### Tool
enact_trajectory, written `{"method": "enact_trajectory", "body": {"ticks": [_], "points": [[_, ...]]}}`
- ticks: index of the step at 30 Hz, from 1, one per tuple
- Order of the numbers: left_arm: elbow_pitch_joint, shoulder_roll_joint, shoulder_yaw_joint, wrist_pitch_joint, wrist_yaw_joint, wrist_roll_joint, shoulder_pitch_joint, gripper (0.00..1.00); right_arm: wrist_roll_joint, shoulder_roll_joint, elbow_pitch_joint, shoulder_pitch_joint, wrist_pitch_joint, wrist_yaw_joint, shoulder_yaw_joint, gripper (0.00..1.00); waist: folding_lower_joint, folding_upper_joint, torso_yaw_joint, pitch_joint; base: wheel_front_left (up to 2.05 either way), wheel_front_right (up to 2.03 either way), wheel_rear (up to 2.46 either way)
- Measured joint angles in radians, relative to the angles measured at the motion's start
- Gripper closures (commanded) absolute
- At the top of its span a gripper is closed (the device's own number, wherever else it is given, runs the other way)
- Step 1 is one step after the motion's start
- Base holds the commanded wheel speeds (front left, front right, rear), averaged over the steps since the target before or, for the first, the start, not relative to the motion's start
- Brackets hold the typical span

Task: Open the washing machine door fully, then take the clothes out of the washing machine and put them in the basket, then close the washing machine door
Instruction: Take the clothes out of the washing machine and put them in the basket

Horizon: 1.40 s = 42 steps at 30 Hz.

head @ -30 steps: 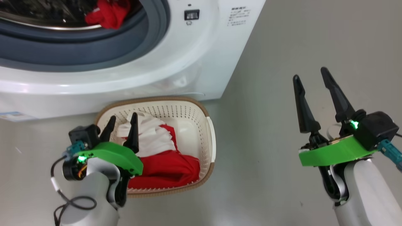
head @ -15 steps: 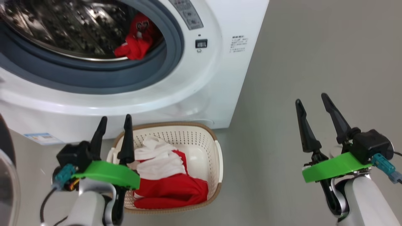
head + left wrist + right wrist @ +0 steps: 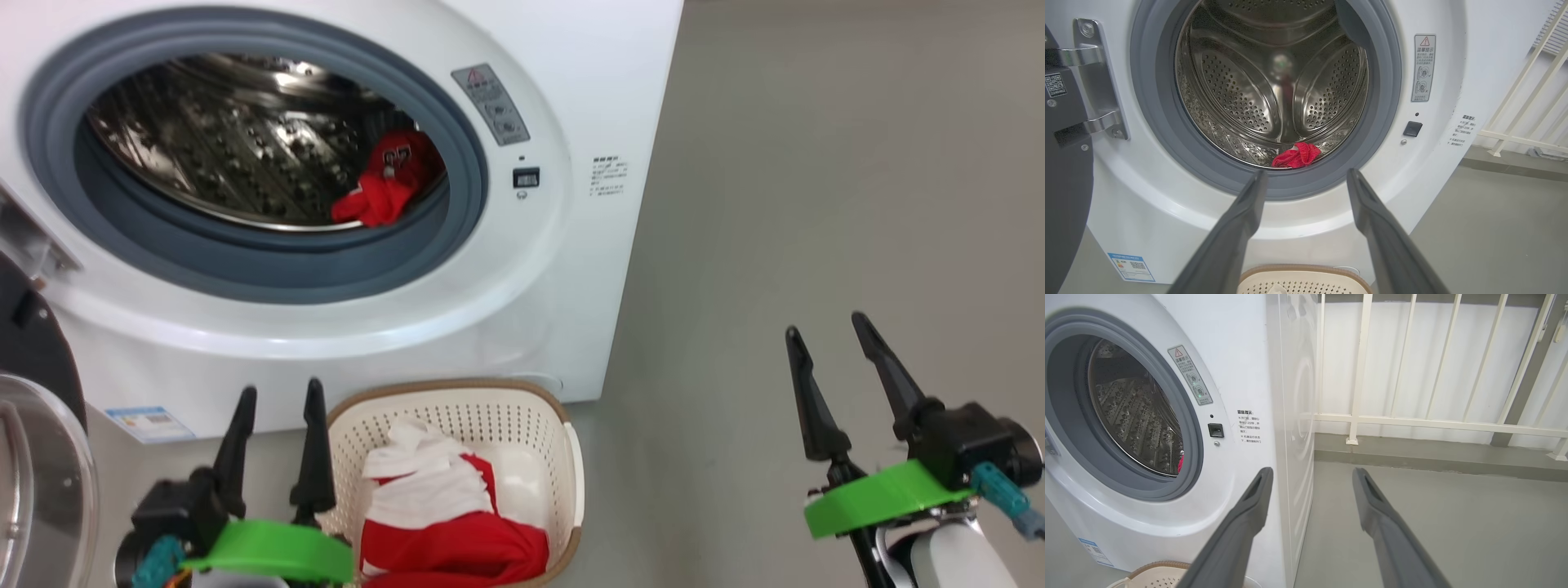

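1 red jersey (image 3: pixel 388 189) lies crumpled at the front lip of the steel drum (image 3: pixel 245 139), right of centre, just behind the grey rubber ring (image 3: pixel 269 269) of the washing machine (image 3: pixel 571 269). It looks light and limp, so a pinch into its thickest bunched fold should lift it. Below, the basket (image 3: pixel 445 385) holds red and white clothes (image 3: pixel 457 531). The door (image 3: pixel 33 351) hangs open at left. The left gripper (image 3: pixel 279 389), beside the basket, and the right gripper (image 3: pixel 824 324), over bare floor (image 3: pixel 816 163), both stand spread and empty

Lighting bright, even and diffuse; faint soft shadows on grey floor (image 3: pixel 775 204); glints on steel drum (image 3: pixel 1274 81); sheen on washing machine (image 3: pixel 571 82) front; wrist-view edges bowed; focus mostly sharp.
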Motion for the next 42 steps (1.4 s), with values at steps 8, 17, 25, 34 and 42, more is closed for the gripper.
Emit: {"method": "enact_trajectory", "body": {"ticks": [8,17,25,34,42], "points": [[-0.035,0.001,0.012,0.000,0.022,0.003,0.143,0.00,-0.005,0.002,-0.024,0.099,0.000,0.000,0.001,0.00,0.0000,0.0000,-0.008,-0.093,0.00,0.00,0.00],[-0.073,0.001,0.006,0.000,0.039,-0.006,0.192,0.00,-0.007,0.003,-0.045,0.131,0.000,0.000,0.015,0.00,0.0000,0.0001,-0.015,-0.139,0.00,0.00,0.00],[-0.077,0.002,0.001,0.000,0.045,-0.012,0.204,0.00,-0.007,0.004,-0.045,0.133,0.000,0.000,0.031,0.00,0.0000,0.0000,-0.013,-0.147,0.00,0.00,0.00],[-0.083,0.003,-0.007,0.000,0.052,-0.012,0.206,0.00,-0.007,0.004,-0.045,0.143,0.000,0.000,0.038,0.00,0.0000,0.0000,-0.015,-0.149,0.00,0.00,0.00],[-0.089,0.003,-0.011,0.000,0.053,-0.017,0.210,0.00,-0.005,0.004,-0.045,0.145,0.000,0.000,0.039,0.00,0.0000,0.0000,-0.010,-0.147,0.00,0.00,0.00]]}}
